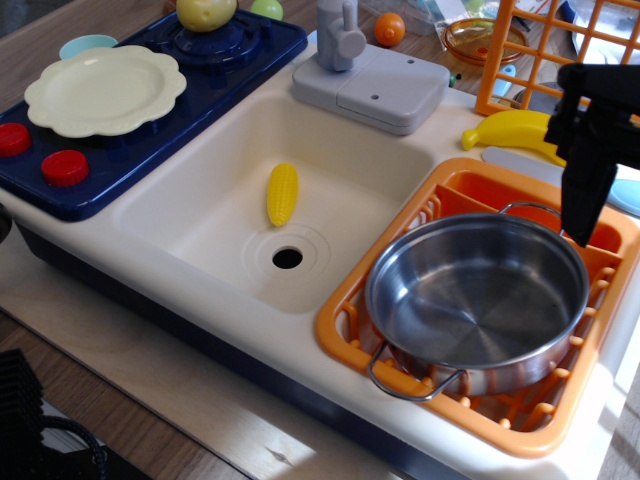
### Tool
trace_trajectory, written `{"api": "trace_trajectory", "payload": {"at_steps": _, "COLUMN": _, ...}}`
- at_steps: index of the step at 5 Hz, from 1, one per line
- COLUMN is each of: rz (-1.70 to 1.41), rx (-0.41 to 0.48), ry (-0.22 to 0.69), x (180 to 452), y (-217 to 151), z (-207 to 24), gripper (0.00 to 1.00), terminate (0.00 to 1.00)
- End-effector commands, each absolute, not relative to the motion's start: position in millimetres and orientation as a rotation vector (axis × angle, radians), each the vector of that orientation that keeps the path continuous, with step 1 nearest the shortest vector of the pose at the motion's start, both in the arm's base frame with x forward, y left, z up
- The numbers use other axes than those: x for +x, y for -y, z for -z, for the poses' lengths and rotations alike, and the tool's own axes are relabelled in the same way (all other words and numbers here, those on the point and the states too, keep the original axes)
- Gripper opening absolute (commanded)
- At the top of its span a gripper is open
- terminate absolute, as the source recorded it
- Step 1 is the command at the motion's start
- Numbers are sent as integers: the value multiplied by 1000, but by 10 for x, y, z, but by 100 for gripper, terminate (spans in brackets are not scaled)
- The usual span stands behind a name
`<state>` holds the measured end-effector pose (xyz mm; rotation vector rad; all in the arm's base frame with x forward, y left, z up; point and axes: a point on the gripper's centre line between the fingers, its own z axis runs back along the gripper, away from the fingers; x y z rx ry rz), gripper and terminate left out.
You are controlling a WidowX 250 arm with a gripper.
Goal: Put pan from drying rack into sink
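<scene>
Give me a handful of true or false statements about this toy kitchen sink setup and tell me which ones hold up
1. The pan sits in the drying rack. True.
2. The sink is empty. False: a toy corn cob lies in it beside the drain hole.
3. The end effector is gripping a pan handle. False: it hangs above the pan's far rim, and no grip on a handle shows.
4. A cream plate rests on the navy stovetop. True.
5. A toy banana lies behind the rack. True.
6. The faucet is orange. False: it is grey.
</scene>
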<state>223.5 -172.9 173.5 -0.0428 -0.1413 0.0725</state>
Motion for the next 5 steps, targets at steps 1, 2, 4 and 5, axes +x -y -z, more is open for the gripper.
{"api": "trace_trajectory", "payload": {"at_steps": 1, "rz": -73, "rx": -43, "ry": 141, "x": 2235, "y": 1729, "z": -1735, "gripper": 100, "terminate": 0}}
{"api": "trace_trajectory", "payload": {"at_steps": 2, "rz": -74, "rx": -31, "ry": 162, "x": 2243, "y": 1692, "z": -1629, "gripper": 100, "terminate": 0}}
{"api": "trace_trajectory", "payload": {"at_steps": 4, "rz": -96, "rx": -102, "ry": 154, "x": 2259, "y": 1579, "z": -1422, "gripper": 100, "terminate": 0}}
{"api": "trace_trajectory", "payload": {"at_steps": 5, "rz": -111, "rx": -102, "ry": 169, "x": 2190, "y": 1555, "z": -1346, "gripper": 100, "terminate": 0}}
